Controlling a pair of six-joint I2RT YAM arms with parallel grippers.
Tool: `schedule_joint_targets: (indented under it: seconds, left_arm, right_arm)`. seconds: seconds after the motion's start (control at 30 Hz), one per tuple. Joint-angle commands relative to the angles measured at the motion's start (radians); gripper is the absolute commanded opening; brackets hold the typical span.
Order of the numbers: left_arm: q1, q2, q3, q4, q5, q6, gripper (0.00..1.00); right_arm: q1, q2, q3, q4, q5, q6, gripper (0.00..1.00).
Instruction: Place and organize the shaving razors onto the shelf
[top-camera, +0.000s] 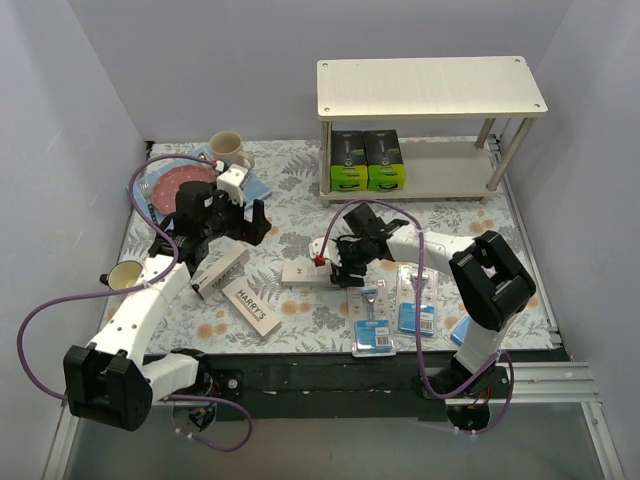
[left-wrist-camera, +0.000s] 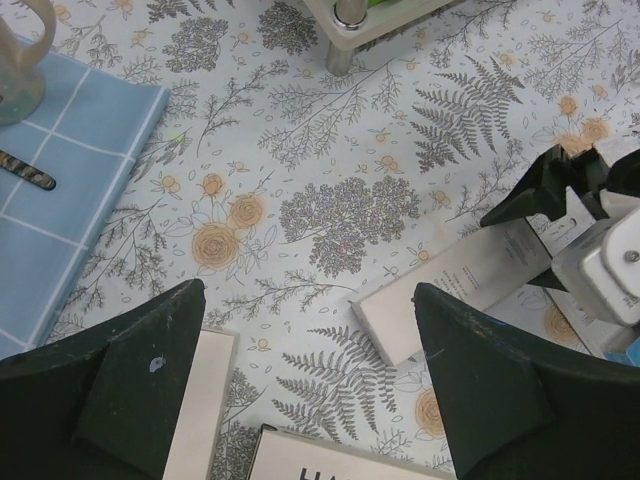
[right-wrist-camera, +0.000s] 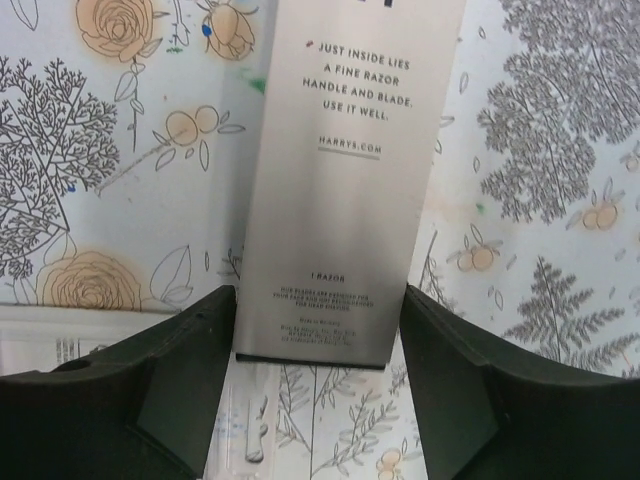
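Observation:
The shelf stands at the back right, with two black-and-green razor boxes on its lower board. My right gripper straddles the end of a white Harry's box lying on the table. In the right wrist view its jaws touch both sides of that box. My left gripper is open and empty over the table. In its wrist view the same box lies ahead. Two more Harry's boxes and three blister packs lie near the front.
A cream mug and a pink plate sit on a blue cloth at the back left. Another mug stands by the left edge. A shelf leg shows in the left wrist view.

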Motion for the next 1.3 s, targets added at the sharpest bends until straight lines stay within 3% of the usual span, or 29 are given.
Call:
schedule_joint_targets:
  seconds: [0.0, 0.13, 0.17, 0.27, 0.77, 1.03, 1.27]
  left_arm:
    - [0.007, 0.016, 0.024, 0.048, 0.025, -0.015, 0.85]
    - [0.007, 0.030, 0.027, 0.059, 0.026, -0.020, 0.85]
    - [0.007, 0.034, 0.027, 0.061, 0.026, -0.020, 0.85]
    - [0.007, 0.039, 0.029, 0.062, 0.029, -0.021, 0.85]
    - [0.007, 0.079, 0.029, 0.117, 0.034, -0.041, 0.85]
    - [0.007, 0.109, 0.041, 0.137, 0.051, -0.061, 0.85]
    - [0.007, 0.143, 0.063, 0.148, 0.061, -0.070, 0.85]
  right_arm:
    - [-0.016, -0.095, -0.040, 0.068, -0.006, 0.086, 0.73]
    - [-0.016, -0.092, -0.049, 0.068, -0.006, 0.086, 0.73]
    - [-0.014, -0.087, -0.046, 0.132, -0.043, 0.222, 0.90]
    - [-0.014, -0.063, -0.038, 0.137, -0.047, 0.245, 0.91]
    - [-0.014, -0.058, -0.093, 0.128, -0.043, 0.231, 0.80]
    - [-0.014, -0.072, -0.103, 0.135, -0.018, 0.245, 0.66]
    - [-0.115, -0.213, -0.098, 0.129, -0.049, 0.403, 0.58]
